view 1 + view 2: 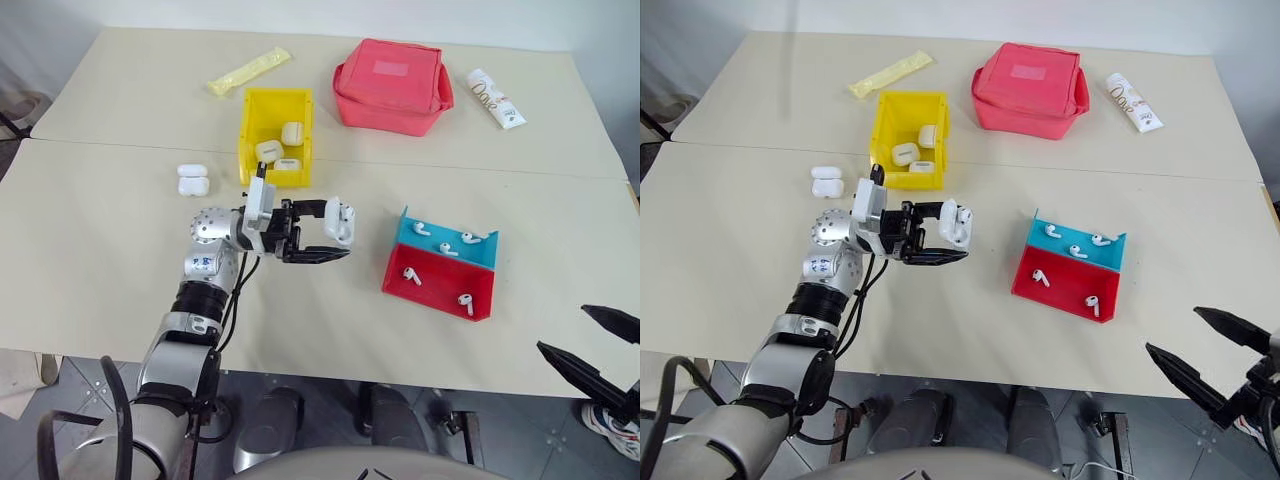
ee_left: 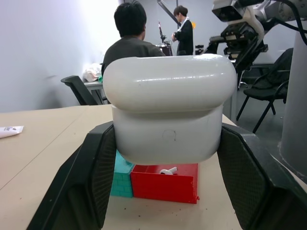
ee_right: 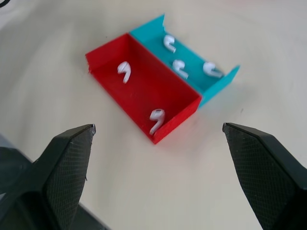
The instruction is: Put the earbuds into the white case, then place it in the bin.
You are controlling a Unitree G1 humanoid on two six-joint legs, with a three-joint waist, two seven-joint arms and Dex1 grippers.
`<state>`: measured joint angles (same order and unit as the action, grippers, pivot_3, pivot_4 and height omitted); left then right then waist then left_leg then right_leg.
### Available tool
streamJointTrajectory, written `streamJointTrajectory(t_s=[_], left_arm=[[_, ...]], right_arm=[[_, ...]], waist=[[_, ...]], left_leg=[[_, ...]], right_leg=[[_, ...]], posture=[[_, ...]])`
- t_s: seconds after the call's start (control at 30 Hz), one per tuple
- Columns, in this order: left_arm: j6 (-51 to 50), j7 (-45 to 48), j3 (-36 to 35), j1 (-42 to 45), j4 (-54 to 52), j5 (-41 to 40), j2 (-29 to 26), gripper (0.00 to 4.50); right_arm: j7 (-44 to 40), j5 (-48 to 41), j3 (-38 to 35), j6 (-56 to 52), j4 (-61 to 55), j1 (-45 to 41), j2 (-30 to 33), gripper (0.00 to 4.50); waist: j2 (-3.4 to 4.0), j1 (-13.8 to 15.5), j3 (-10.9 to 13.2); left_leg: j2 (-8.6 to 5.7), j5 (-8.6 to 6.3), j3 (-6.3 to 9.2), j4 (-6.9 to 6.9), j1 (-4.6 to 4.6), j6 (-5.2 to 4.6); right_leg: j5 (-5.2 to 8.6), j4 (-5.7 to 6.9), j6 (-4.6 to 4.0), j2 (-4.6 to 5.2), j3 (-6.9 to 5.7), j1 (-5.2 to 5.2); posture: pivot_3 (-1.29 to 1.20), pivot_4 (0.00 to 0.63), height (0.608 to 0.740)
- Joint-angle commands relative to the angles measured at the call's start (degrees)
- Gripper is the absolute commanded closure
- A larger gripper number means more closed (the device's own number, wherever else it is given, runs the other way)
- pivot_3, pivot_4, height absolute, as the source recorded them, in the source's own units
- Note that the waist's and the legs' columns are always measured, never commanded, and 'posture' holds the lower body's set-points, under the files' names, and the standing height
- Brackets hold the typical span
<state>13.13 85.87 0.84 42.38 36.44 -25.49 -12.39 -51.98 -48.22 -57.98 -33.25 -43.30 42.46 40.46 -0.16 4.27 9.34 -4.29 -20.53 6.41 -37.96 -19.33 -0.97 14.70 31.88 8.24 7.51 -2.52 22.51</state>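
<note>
Pinching the white case (image 1: 340, 221) at mid-tabletop, the left gripper (image 1: 322, 232) has its black fingers pressed on the flat sides. Glossy, rounded, hard plastic; likely light and slippery. At three o'clock, earbuds (image 3: 156, 118) lie in a red-and-blue tray (image 1: 437, 289). Right gripper (image 3: 158, 158) fingers spread. Yellow bin (image 1: 249, 130) at twelve o'clock.

Pink-red pouch (image 1: 390, 85); white tube (image 1: 496, 98); yellow packet (image 1: 248, 71); red-and-blue tray (image 1: 440, 285).

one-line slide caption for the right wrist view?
Open right gripper hovers over the table, facing the red-and-blue tray holding five loose earbuds.
</note>
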Motion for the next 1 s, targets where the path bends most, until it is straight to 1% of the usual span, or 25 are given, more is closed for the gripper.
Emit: streamJointTrajectory(t_s=[0.03,0.13,0.17,0.27,0.33,0.4,0.47,0.53,0.57,0.63,0.7,0.73,0.8,0.93,1.0], left_arm=[[-0.2,0.13,-0.94,1.03,-1.81,-0.43,-0.67,1.72],[-0.34,0.32,-1.36,0.21,-2.53,-0.48,-1.73,1.72],[-0.39,0.32,-1.41,-0.05,-2.81,-0.49,-1.98,1.72],[-0.44,-0.25,-1.89,-1.41,-4.0,-0.53,-3.29,1.72],[-0.44,-0.54,-2.08,-2.12,-4.84,-0.54,-3.77,1.72],[-0.79,-1.46,-2.21,-3.02,-6.15,-0.56,-4.0,1.72],[-1.32,-2.75,-2.39,-4.97,-8.84,-0.76,-4.31,1.72],[-1.95,-3.84,-2.49,-6.86,-11.39,-0.91,-4.58,1.72],[-2.28,-4.4,-2.57,-8.02,-12.88,-1.05,-4.74,1.72],[-3.05,-5.54,-2.51,-9.9,-15.57,-1.19,-4.88,1.72],[-3.64,-6.55,-2.38,-11.14,-17.52,-1.15,-4.9,1.72],[-3.85,-7.07,-2.36,-11.73,-18.42,-1.13,-4.91,1.72],[-4.13,-8.14,-2.44,-12.73,-19.89,-1.08,-4.96,1.72],[-4.61,-9.55,-2.4,-14.32,-22.23,-1.16,-5.17,1.72],[-4.8,-9.99,-2.35,-14.75,-22.93,-1.18,-5.26,1.72]], right_arm=[[2.62,-0.53,2.42,-1.86,-0.18,-4.56,5.34,0.06],[5.58,0.09,9.52,-5.67,2.43,-13.39,13.68,0.06],[6.41,0.38,11.4,-6.92,3.29,-15.66,15.61,0.06],[8.82,2.04,22.78,-10.28,7.88,-27.61,23.38,0.06],[10.04,2.83,29.38,-12.3,10.53,-35.01,25.85,0.06],[10.36,4.34,36.56,-13.68,13.31,-42.9,26.83,0.06],[10.4,8.18,47.78,-17.1,18.16,-55.17,25.92,0.06],[9.54,12.04,56.49,-19.53,22.42,-64.44,24.55,0.06],[9.43,14.14,60.33,-20.64,25.53,-69.03,22.86,0.06],[8.41,17.74,65.67,-21.26,30.3,-75.15,20.66,0.06],[7.38,21.04,69.51,-21.28,34.47,-79.3,18.92,0.06],[7.0,22.61,71.22,-21.32,36.63,-81.29,17.86,0.45],[5.64,25.36,74.34,-20.91,40.07,-85.03,15.83,0.94],[3.02,29.24,78.42,-21.81,44.83,-90.74,12.14,0.94],[2.28,30.53,79.09,-22.15,46.27,-92.1,11.05,0.94]], waist=[[-0.01,-0.03,0.01],[0.0,-0.13,0.02],[0.01,-0.22,0.02],[0.02,-0.32,0.04],[0.04,-0.37,0.05],[0.02,-0.41,0.07],[-0.02,-0.46,0.09],[-0.02,-0.97,0.12],[-0.04,-1.25,0.12],[-0.06,-1.5,0.12],[-0.04,-1.58,0.11],[-0.04,-1.58,0.11],[-0.03,-1.68,0.11],[-0.02,-1.97,0.11],[-0.02,-2.06,0.11]], left_leg=[[0.0,0.0,0.0,0.0,0.0,0.0],[0.02,0.0,-0.01,0.0,-0.01,0.02],[0.01,0.0,-0.02,-0.01,-0.01,0.02],[0.02,0.02,0.0,-0.02,-0.02,0.04],[0.01,0.02,0.02,-0.03,-0.02,0.05],[0.02,0.03,0.1,-0.02,-0.08,0.07],[-0.01,0.05,0.16,-0.06,-0.17,0.09],[-0.02,0.05,0.13,-0.13,-0.19,0.1],[-0.04,0.07,0.16,-0.13,-0.21,0.1],[0.0,0.08,0.18,-0.09,-0.19,0.14],[0.01,0.09,0.2,-0.05,-0.23,0.17],[0.0,0.11,0.23,-0.05,-0.29,0.19],[-0.02,0.11,0.21,-0.07,-0.36,0.19],[-0.02,0.16,0.21,-0.07,-0.39,0.23],[-0.01,0.19,0.24,-0.07,-0.41,0.27]], right_leg=[[0.0,-0.01,0.0,0.0,0.0,0.0],[0.0,0.0,-0.01,-0.01,-0.02,0.02],[0.0,0.01,-0.01,0.0,-0.01,0.03],[0.01,0.0,-0.02,0.01,-0.03,0.04],[0.01,-0.01,-0.02,0.02,-0.06,0.02],[0.01,-0.02,-0.03,0.02,-0.13,0.05],[0.01,-0.02,-0.03,0.05,-0.16,0.07],[-0.01,0.0,-0.02,0.08,-0.13,0.08],[-0.02,-0.04,-0.02,0.12,-0.15,0.07],[-0.01,0.03,-0.03,0.06,-0.15,0.09],[-0.01,0.13,-0.03,0.05,-0.17,0.13],[-0.02,0.15,-0.03,0.04,-0.18,0.18],[-0.03,0.15,-0.04,0.05,-0.18,0.23],[-0.08,0.17,-0.06,0.02,-0.17,0.29],[-0.08,0.18,-0.07,0.01,-0.19,0.3]], posture=[[0.0,0.15,0.74],[0.0,0.15,0.74],[0.0,0.15,0.74],[0.0,0.15,0.74],[0.0,0.15,0.74],[0.0,0.15,0.74],[0.0,0.15,0.74],[0.0,0.15,0.74],[0.0,0.15,0.74],[0.0,0.15,0.74],[0.0,0.15,0.74],[0.0,0.15,0.74],[0.0,0.15,0.74],[0.0,0.15,0.74],[0.0,0.15,0.74]])
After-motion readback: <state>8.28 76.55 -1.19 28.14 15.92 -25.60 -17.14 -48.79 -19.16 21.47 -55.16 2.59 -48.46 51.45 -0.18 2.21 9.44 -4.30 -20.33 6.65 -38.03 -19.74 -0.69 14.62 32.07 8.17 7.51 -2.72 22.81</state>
